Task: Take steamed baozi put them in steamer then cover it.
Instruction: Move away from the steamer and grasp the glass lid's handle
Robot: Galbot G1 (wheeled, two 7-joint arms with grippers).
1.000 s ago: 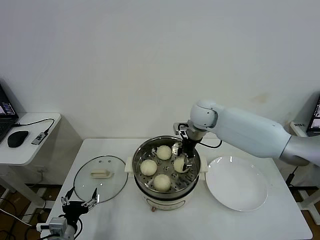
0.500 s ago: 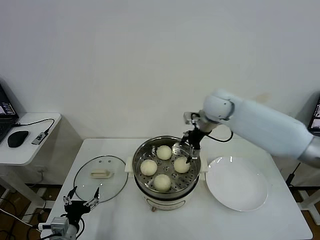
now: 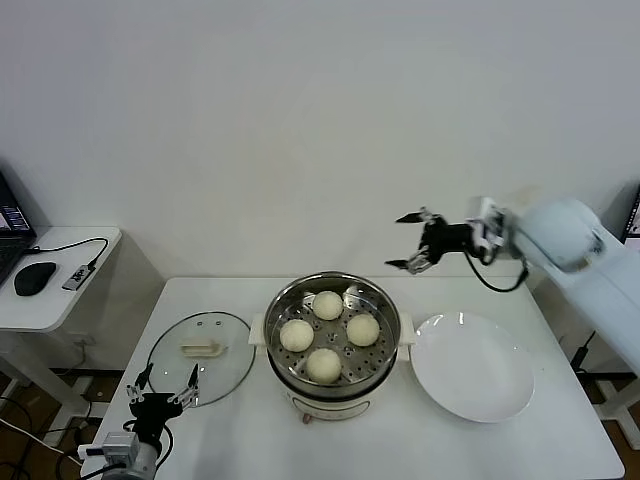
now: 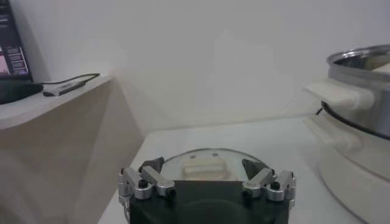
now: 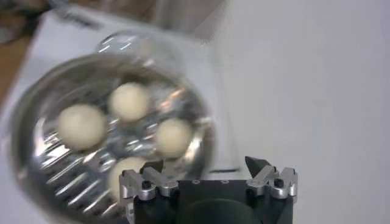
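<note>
The steamer (image 3: 333,395) stands mid-table, uncovered, with several pale baozi (image 3: 327,304) on its perforated tray. The cover (image 3: 166,352), a glass lid with a cream handle, lies flat on the table to the steamer's left. My right gripper (image 3: 410,242) hangs open and empty in the air, above and to the right of the steamer. Its wrist view looks down on the baozi (image 5: 81,125) in the steamer (image 5: 36,176), the right gripper (image 5: 204,164) well clear of them. My left gripper (image 3: 160,385) is open and raised above the table's front left, just before the cover (image 4: 241,155).
An empty white plate (image 3: 472,367) lies to the right of the steamer. A low side table (image 3: 60,290) with a mouse (image 3: 35,277) stands at the far left. In the left wrist view the steamer's cream side handle (image 4: 338,94) juts toward the cover.
My right gripper rose out of the steamer and swung up and to the right, leaving a baozi on the tray's right side. The left gripper has barely shifted.
</note>
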